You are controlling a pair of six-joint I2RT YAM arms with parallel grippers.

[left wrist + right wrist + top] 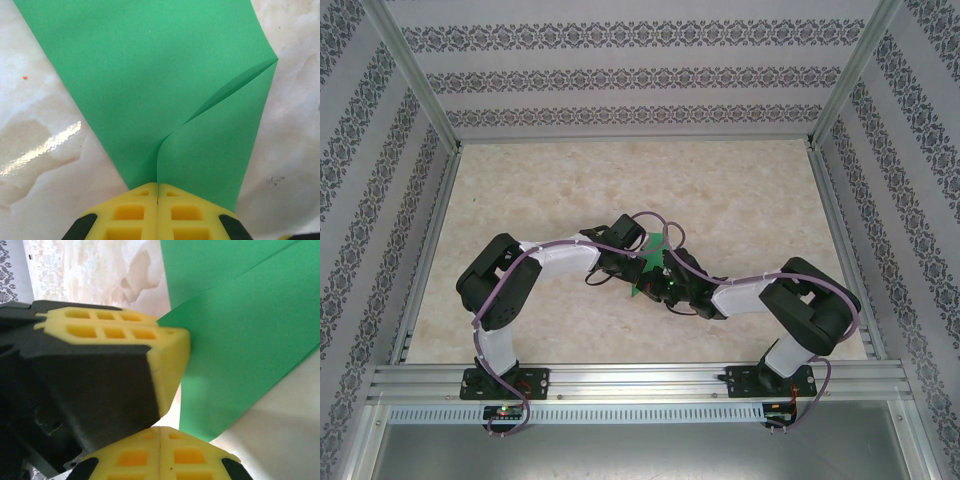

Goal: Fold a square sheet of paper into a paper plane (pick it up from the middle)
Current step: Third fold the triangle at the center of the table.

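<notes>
finding: the marble-patterned table (620, 180) carries both arms, and they meet over its middle. the square sheet of paper (150, 75) lies between the two wrists and is partly folded. one flap (225, 150) curls over the main panel, and its crease is soft, not pressed flat. you cannot tell from these views how much of the sheet rests on the table.

risks, largest first:
- collision. the wrists are crowded, and in the right wrist view the left gripper's yellow finger sits just beside the right gripper's tips. any sideways move by either arm could knock them together.
- tearing. if both grippers have the sheet and you draw the arms apart, the thin paper is likely to rip at the pinch.
- a wandering crease. the flap is bowed, so pressing it now could set the fold off line.

pose: the left arm (495, 285) and right arm (800, 305) both bend with elbows out and forearms angled inward.

the left gripper (158, 187) has its jaws pressed together, pinching the sheet's near edge where the flap begins. the right gripper (160, 432) also has its jaws pressed together. the sheet's lower corner comes down just beside its tips, and you cannot tell whether it is caught.
</notes>
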